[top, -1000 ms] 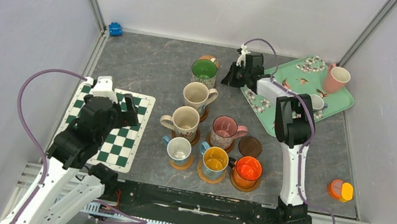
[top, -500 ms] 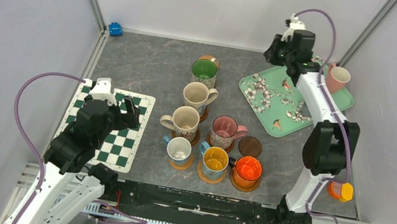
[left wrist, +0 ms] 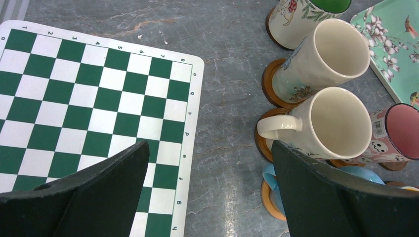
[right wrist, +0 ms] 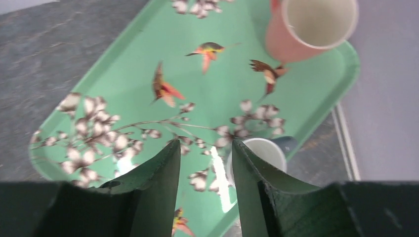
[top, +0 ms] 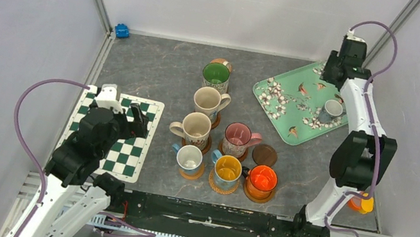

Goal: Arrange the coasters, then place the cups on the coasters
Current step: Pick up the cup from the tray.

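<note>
Right arm out over the floral tray, with two cups there not yet on coasters.

The right gripper (right wrist: pixel 205 148) hovers above the mint tray (right wrist: pixel 108 69), fingers a little apart and holding nothing. The small white cup (right wrist: pixel 259 150) is just beside one finger and the pink cup (right wrist: pixel 309 27) stands at the far corner. Seven mugs (top: pixel 194 127) sit on coasters (top: pixel 223 188) mid-worktop (top: pixel 157 70); two bare brown coasters wait, likely for the tray cups. The left gripper (left wrist: pixel 208 145), fingers wide and empty, hangs over the checkered mat (left wrist: pixel 74 89), seemingly parked clear.

Overhead, two wrist close-ups; common tray (top: pixel 286 112)
</note>
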Robot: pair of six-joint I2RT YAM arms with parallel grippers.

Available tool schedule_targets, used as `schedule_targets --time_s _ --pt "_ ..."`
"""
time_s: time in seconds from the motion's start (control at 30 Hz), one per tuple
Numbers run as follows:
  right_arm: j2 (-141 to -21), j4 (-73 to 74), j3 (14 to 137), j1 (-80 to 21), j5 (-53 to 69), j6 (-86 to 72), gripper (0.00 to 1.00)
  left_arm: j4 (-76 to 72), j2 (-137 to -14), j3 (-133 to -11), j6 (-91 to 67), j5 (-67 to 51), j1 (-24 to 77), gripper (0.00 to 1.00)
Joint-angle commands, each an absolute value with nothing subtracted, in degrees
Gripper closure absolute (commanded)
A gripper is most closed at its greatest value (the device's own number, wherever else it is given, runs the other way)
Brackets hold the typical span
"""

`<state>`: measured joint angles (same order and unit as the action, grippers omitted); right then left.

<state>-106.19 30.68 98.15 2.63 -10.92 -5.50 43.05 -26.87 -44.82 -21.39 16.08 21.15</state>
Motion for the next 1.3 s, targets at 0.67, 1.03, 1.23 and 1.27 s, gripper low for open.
schedule_targets --time_s 0.67,1.03,1.23,1.27 --pt "-118.65 20.57 111.17 8.86 -12.50 7.52 0.48 41.66 -26.61 -44.76 -21.17 18.31 21.36 0.00" --pt "-125.91 18.60 117.17 10.75 -14.76 14.33 0.46 41.31 -29.69 -44.82 -21.01 18.46 21.33 0.00" --pt "-128.51 17.91 117.81 11.80 -14.70 15.01 0.45 41.21 -30.20 -44.78 -21.01 18.54 21.33 0.00" --pt "-128.87 17.78 117.82 12.14 -14.20 14.69 0.45 41.30 -30.25 -44.76 -21.01 18.48 21.33 0.00"
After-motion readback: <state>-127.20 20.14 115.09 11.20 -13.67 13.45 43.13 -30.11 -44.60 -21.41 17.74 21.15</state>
